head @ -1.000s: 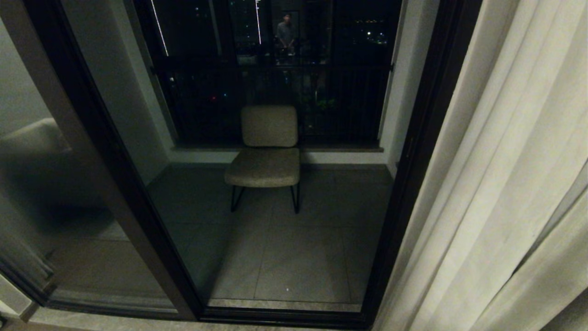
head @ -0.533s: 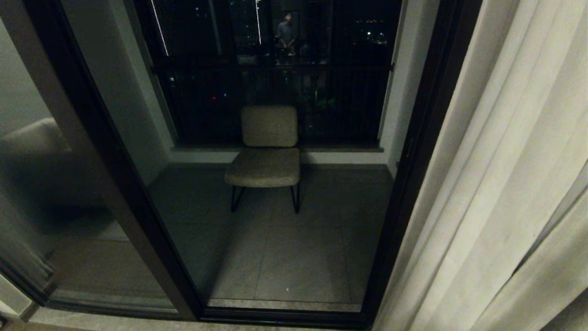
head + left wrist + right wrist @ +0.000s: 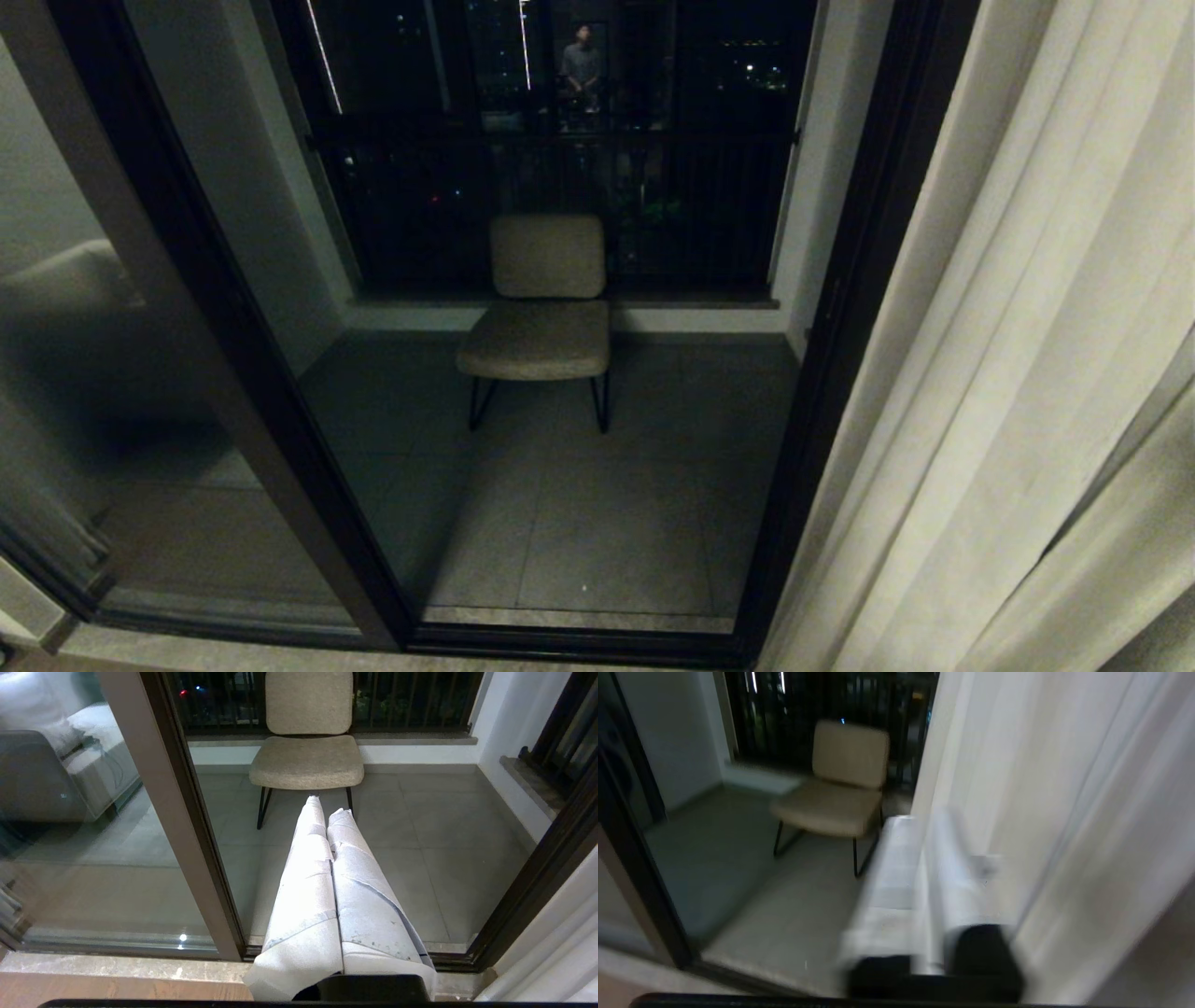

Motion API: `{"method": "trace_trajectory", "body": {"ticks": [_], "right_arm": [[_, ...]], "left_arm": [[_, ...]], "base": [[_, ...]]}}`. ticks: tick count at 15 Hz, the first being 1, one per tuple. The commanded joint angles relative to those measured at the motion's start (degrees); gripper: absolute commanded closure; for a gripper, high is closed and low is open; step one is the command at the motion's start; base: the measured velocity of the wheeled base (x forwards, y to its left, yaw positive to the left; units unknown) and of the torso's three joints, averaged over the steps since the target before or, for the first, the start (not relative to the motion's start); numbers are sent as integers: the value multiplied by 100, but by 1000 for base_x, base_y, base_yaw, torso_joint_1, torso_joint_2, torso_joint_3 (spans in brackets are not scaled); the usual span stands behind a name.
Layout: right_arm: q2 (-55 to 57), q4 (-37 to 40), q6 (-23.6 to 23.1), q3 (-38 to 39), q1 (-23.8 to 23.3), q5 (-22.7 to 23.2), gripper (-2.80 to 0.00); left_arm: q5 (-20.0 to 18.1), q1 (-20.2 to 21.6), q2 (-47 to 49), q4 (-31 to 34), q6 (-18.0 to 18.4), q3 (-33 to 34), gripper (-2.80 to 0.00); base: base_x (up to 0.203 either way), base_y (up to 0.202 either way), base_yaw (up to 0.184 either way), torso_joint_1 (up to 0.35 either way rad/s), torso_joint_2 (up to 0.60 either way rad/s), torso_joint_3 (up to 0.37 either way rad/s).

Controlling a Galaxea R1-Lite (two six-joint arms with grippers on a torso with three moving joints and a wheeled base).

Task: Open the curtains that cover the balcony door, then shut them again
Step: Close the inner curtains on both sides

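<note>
So the curtains point(image 3: 1008, 373) are bunched off on the robot's right, leaving the balcony door point(image 3: 845, 308) uncovered, dark frame and clear glass all showing. Through the glass there's a beige chair point(image 3: 546, 299) on the balcony. The left gripper point(image 3: 329, 812) has its white-wrapped fingers point(image 3: 308, 896) pressed together, pointing at the door glass with the chair past the tips. The right gripper point(image 3: 924, 826) is blurred, so can't tell if it's spread or not; the curtain folds hang just beside its fingers, touching or not I can't say.
</note>
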Motion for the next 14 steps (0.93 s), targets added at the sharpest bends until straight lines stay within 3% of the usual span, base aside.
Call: {"method": "trace_trajectory", "body": {"ticks": [1,5,14], "right_arm": [[920,-32,52,-731,-8,14,-280],[1634,-64,109,-1619,-51,16,-280],[3616,-1140,128,-2987,-291,6,-280]], "left_arm": [[5,0,-2,1,2,1,0],[5,0,-2,1,2,1,0],[5,0,-2,1,2,1,0]], "base": [[0,0,0,0,0,0],[0,0,0,0,0,0],[0,0,0,0,0,0]]}}
